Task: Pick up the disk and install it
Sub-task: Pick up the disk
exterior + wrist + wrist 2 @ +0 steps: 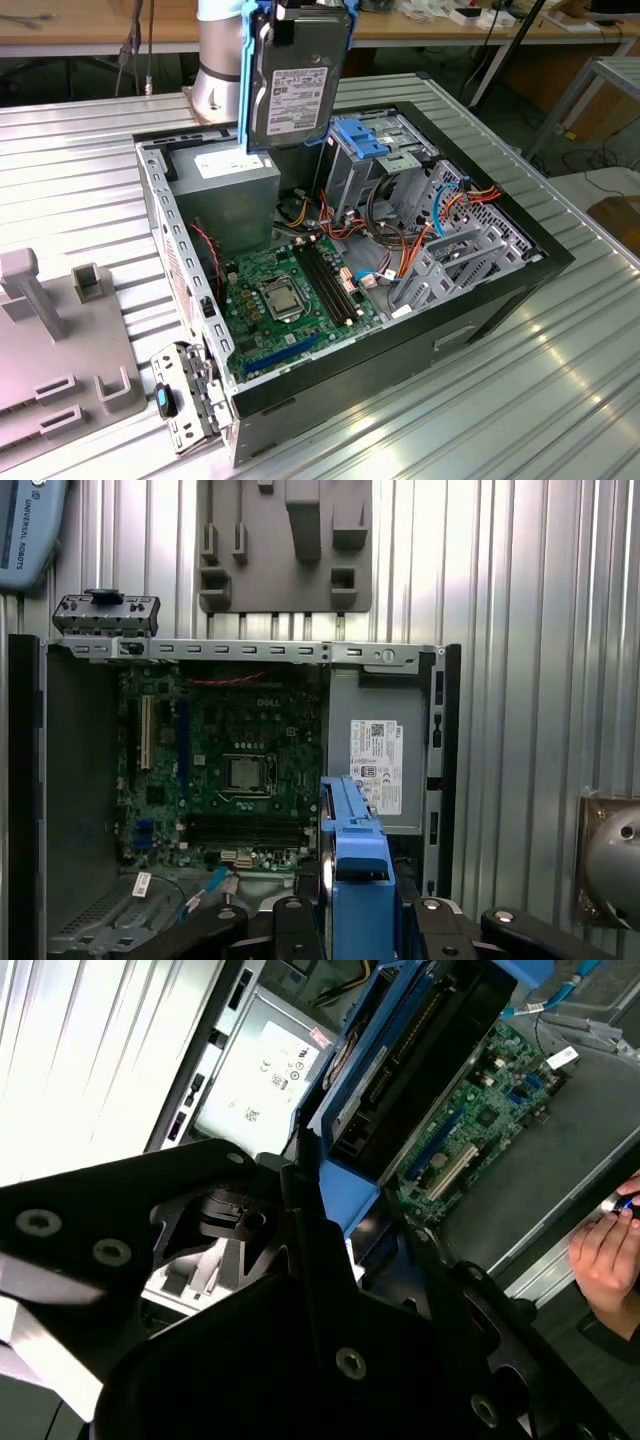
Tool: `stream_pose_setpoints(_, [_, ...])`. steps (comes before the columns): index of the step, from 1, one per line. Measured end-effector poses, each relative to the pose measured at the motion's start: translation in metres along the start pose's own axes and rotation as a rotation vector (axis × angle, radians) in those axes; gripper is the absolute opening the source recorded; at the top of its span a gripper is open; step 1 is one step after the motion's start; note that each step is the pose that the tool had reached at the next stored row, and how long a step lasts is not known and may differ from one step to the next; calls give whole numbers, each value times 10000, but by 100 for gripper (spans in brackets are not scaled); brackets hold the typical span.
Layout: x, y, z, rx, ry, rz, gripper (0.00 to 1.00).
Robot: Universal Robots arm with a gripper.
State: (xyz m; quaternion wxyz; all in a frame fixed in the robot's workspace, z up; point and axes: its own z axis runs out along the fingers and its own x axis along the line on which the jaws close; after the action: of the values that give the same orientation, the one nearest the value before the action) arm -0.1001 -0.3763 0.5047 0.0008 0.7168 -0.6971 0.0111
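Disk [295, 85] clamped in the gripper [358, 925]: the black fingers [300, 920] press on either side of its blue carrier, closed on the broad faces. The disk hangs on edge, labelled face toward the exterior view, in the air above the open computer case [430, 345] and not touching it, roughly over the power supply [225, 185] at the case's rear corner. Inside the case, the motherboard [290, 290] lies flat on the floor, and a metal drive cage [375, 165] with a light-blue latch plate stands beyond the power supply. Outside the case, a grey fixture plate [60, 340] sits on the ribbed metal table [520, 390], and in the second wrist view a person's hand [605, 1250] rests at the case's edge. Handling judgement: rigid and fairly heavy for its size, shock-sensitive; the plastic carrier is smoother and more flexible than the metal body, so slip under a side load seems possible. Best hold looks to be the carrier rails, keeping clear of the connector end and circuit side.
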Motion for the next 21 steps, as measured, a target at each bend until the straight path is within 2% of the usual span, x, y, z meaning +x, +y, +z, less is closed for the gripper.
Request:
stream_pose_setpoints(3, [81,-14,19,0,0,0,37])
stream_pose_setpoints(6, [255,-24,63,1,-1,5,37])
stream_pose_setpoints(7, [294,-26,73,0,0,11,37])
stream_pose_setpoints(13, [443,-43,115,0,-2,66,37])
stream_pose_setpoints(18, [465,-127,154,-3,1,206,37])
stream_pose_setpoints(21, [499,-139,172,-3,1,246,37])
